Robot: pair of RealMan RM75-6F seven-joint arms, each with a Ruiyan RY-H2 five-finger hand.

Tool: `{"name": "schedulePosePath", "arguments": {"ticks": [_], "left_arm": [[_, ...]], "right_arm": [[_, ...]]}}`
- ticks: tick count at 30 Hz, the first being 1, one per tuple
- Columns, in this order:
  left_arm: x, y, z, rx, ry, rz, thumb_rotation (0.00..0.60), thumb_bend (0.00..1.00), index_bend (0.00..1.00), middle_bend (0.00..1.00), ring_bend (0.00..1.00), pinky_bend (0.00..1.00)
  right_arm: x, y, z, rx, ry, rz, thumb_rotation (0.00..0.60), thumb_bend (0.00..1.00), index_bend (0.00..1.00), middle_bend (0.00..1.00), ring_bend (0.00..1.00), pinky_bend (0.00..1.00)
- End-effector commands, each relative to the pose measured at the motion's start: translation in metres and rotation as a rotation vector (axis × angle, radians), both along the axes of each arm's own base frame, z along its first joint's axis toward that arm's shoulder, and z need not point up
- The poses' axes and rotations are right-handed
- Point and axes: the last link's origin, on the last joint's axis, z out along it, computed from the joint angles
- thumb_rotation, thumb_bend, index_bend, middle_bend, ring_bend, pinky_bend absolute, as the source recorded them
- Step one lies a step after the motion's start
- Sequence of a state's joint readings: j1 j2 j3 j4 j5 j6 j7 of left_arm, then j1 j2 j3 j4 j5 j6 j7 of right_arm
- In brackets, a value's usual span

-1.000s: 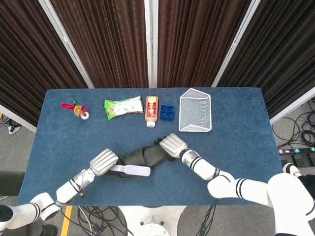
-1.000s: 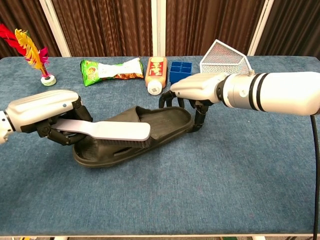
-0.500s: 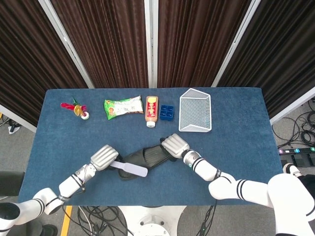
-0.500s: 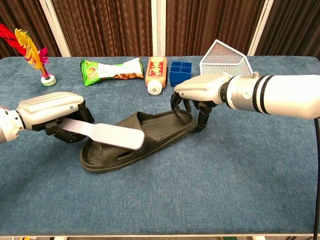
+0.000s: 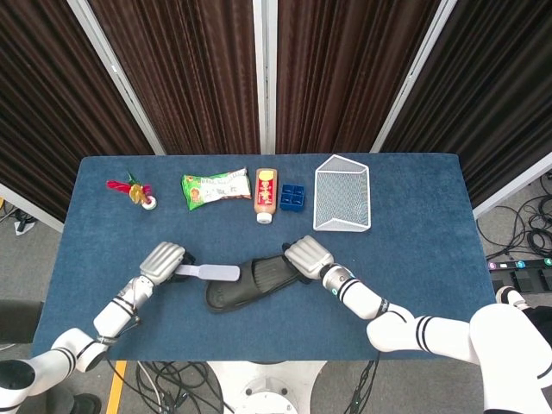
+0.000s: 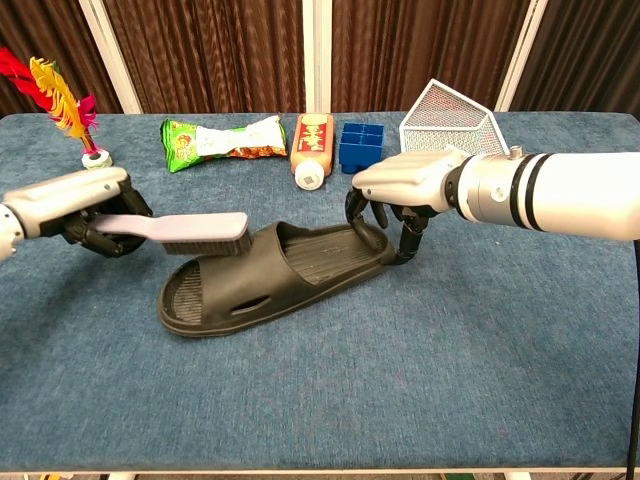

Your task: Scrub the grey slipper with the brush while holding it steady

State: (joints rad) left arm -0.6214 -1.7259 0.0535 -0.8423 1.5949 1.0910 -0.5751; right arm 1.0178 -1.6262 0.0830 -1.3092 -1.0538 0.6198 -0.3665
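The grey slipper (image 6: 265,277) (image 5: 246,283) lies flat on the blue table, heel end toward the right. My right hand (image 6: 405,185) (image 5: 307,257) grips the slipper's heel end with fingers curled over its rim. My left hand (image 6: 75,200) (image 5: 161,262) holds the handle of the pale lilac brush (image 6: 185,230) (image 5: 210,273). The brush is lifted, bristles down, hovering beside the slipper's upper left edge and clear of its footbed.
Along the table's back edge stand a red and yellow feather shuttlecock (image 6: 70,110), a green snack bag (image 6: 222,140), an orange bottle (image 6: 312,148), a blue box (image 6: 360,145) and a white wire basket (image 6: 450,125). Bare blue cloth (image 6: 400,380) spreads in front.
My left hand drew the brush off the slipper's footbed, toward the back and to the left. The slipper shifted slightly and stays gripped by the right hand.
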Motion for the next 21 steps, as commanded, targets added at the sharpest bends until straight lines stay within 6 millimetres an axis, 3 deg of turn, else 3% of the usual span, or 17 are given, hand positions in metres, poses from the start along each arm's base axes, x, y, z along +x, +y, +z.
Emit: {"name": "schedulePosePath", "arguments": {"ticks": [1,6,11,15,21], "left_arm": [[0.006,-0.013,0.011,0.003,-0.055,-0.046,0.6,0.83,1.0,1.0,1.0,1.0],[0.025,-0.029,0.007,-0.039,-0.039,-0.152,0.6,0.83,1.0,1.0,1.0,1.0],[0.038,-0.033,-0.009,-0.081,0.003,-0.202,0.6,0.83,1.0,1.0,1.0,1.0],[0.035,-0.023,-0.021,-0.088,0.061,-0.171,0.6,0.83,1.0,1.0,1.0,1.0],[0.017,-0.002,-0.021,-0.054,0.092,-0.054,0.6,0.83,1.0,1.0,1.0,1.0]], "right_arm": [[0.001,-0.001,0.0,-0.001,-0.003,0.001,0.6,0.23,0.56,0.49,0.39,0.43],[0.003,0.0,0.0,0.002,-0.003,0.004,0.6,0.23,0.56,0.49,0.39,0.43],[0.003,0.0,-0.001,0.004,0.0,0.005,0.6,0.23,0.56,0.49,0.39,0.43],[0.003,0.001,-0.001,0.006,0.008,0.011,0.6,0.23,0.56,0.49,0.39,0.43],[0.002,0.002,-0.001,0.006,0.019,0.018,0.6,0.24,0.56,0.5,0.39,0.43]]}}
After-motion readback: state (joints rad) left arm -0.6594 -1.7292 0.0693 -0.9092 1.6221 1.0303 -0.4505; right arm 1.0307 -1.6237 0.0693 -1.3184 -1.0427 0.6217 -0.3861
